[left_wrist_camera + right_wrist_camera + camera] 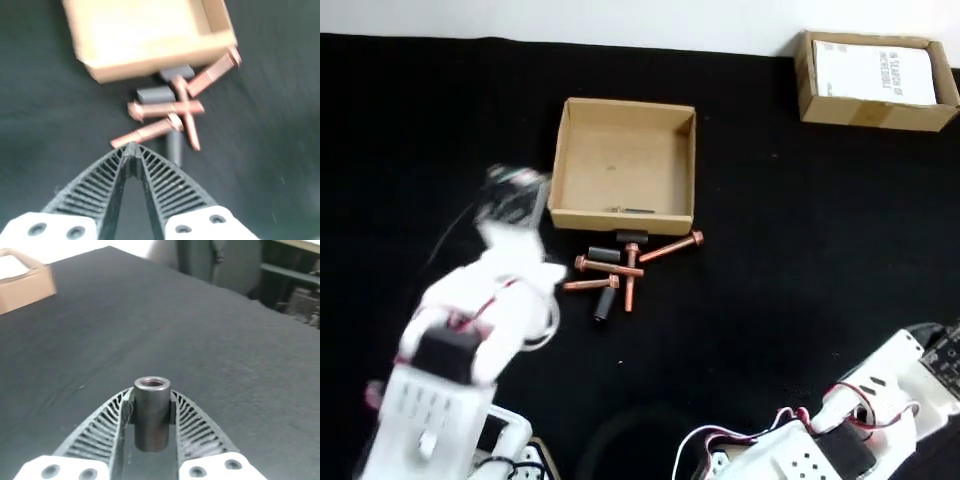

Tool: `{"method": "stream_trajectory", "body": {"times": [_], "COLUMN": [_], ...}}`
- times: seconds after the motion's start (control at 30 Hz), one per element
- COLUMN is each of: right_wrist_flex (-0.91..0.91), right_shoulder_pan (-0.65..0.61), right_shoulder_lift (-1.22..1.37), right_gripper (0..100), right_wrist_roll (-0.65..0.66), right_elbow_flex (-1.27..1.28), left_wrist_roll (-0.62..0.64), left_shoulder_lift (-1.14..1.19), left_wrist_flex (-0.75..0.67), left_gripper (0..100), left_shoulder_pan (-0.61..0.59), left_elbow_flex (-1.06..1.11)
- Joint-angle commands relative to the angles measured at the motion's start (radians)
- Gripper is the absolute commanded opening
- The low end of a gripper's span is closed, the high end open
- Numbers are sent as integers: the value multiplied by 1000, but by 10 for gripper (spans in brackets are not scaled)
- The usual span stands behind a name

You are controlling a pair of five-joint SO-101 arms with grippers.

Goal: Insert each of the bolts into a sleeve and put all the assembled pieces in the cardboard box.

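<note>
Black cloth table [800, 250] spread under both arms. Open brown cardboard box [620, 215] set near table middle. Copper-coloured bolts [608, 267] and short dark cylindrical sleeves [605, 302] heaped loose just beside box's near wall, some bolts crossed. Left gripper [131, 150] held over cloth near heap, ribbed black fingers pressed together. Right gripper [151, 397] kept well apart from heap, clamped on upright dark metal sleeve [151, 415], bore upward. Smaller open carton [870, 112] with white sheet placed at far corner.
</note>
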Motion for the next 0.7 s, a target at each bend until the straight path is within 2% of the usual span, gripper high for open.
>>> {"method": "stream_trajectory", "body": {"times": [0.0, 0.2, 0.33, 0.47, 0.67], "right_wrist_flex": [-145, -251, -275, -275, -275], "right_shoulder_pan": [74, 163, 203, 222, 242], "right_shoulder_lift": [-18, -18, -16, -16, -16], "right_gripper": [6, 6, 6, 6, 6], "right_wrist_roll": [15, 17, 15, 11, 11], "right_elbow_flex": [68, 170, 191, 191, 191], "left_wrist_roll": [5, -3, -144, -204, -287], "left_shoulder_lift": [257, 611, 852, 1059, 1333], "left_wrist_flex": [74, 61, 41, 37, 38], "left_gripper": [9, 11, 80, 169, 173], "left_shoulder_pan": [150, 278, 309, 312, 271], "left_elbow_flex": [-206, -390, -498, -599, -843]}}
